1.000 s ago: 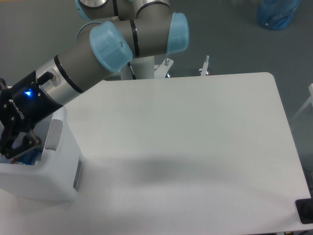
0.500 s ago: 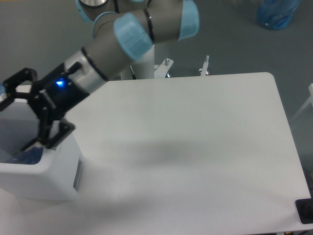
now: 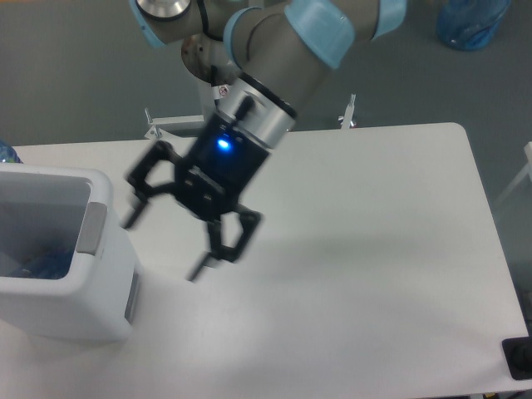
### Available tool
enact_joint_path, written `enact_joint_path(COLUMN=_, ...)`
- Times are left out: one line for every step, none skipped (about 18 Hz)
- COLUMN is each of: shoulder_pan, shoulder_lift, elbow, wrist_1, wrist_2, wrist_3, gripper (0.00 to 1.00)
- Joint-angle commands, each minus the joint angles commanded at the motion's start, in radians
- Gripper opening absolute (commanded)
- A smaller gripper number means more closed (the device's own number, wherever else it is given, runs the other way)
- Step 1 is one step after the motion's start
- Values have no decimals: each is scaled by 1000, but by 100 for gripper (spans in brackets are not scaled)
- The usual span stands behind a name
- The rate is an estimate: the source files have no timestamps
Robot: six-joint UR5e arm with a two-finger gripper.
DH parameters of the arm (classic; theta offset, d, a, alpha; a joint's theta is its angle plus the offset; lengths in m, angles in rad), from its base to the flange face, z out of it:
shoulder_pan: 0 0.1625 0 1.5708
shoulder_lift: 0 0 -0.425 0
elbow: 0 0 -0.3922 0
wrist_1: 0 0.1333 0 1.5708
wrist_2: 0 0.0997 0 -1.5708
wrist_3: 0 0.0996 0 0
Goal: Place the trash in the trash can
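The white trash can (image 3: 100, 291) stands at the table's left edge, with a grey handle panel on its right side. Inside it, low at the left, lies a bluish crushed bottle (image 3: 43, 259), a piece of the trash. My gripper (image 3: 162, 248) hangs over the table just right of the can. It is open, its black fingers (image 3: 224, 241) spread wide with nothing between them. The image of it is motion-blurred.
A big blue water jug (image 3: 472, 21) stands on the floor at the top right. The arm's base post (image 3: 218, 91) and metal brackets sit behind the table's far edge. A dark object (image 3: 519, 357) is at the table's lower right corner.
My gripper has moved away from above the trash can and swung right, over the table. Its fingers have spread wide. The bluish bottle stays in the can.
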Motion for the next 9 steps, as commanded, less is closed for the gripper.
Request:
enact_joint_path(shoulder_pan=23, shoulder_lift=-5, elbow=-8, wrist_1=-5, wrist_2=2, wrist_3=35, gripper=100)
enact_joint_path(shoulder_pan=53, shoulder_lift=-9, elbow=-27, wrist_1=-17, wrist_2=3, wrist_3=68, gripper=100)
enact_joint_path(shoulder_pan=75, shoulder_lift=-17, elbow=-43, wrist_1=-29, wrist_2=8, wrist_3=101, gripper=100)
enact_joint_path(shoulder_pan=89, shoulder_lift=-28, elbow=-49, wrist_1=-40, wrist_2=29, wrist_3=121, gripper=100)
enact_joint_path(shoulder_pan=106, shoulder_lift=-34, elbow=-55, wrist_1=-55, wrist_2=73, wrist_3=129, gripper=100)
enact_joint_path(shoulder_pan=120, shoulder_lift=-41, elbow=-55, wrist_1=-70, wrist_2=145, wrist_3=143, gripper=100)
enact_joint_path(shoulder_pan=126, shoulder_lift=-48, elbow=-52, wrist_1=-86, wrist_2=228, wrist_3=172, gripper=100)
enact_joint_path(shoulder_pan=129, shoulder_lift=-49, elbow=-46, wrist_1=-106, wrist_2=303, wrist_3=203, gripper=100)
enact_joint_path(shoulder_pan=129, shoulder_lift=-52, elbow=-35, wrist_1=-130, wrist_2=357, wrist_3=215, gripper=100)
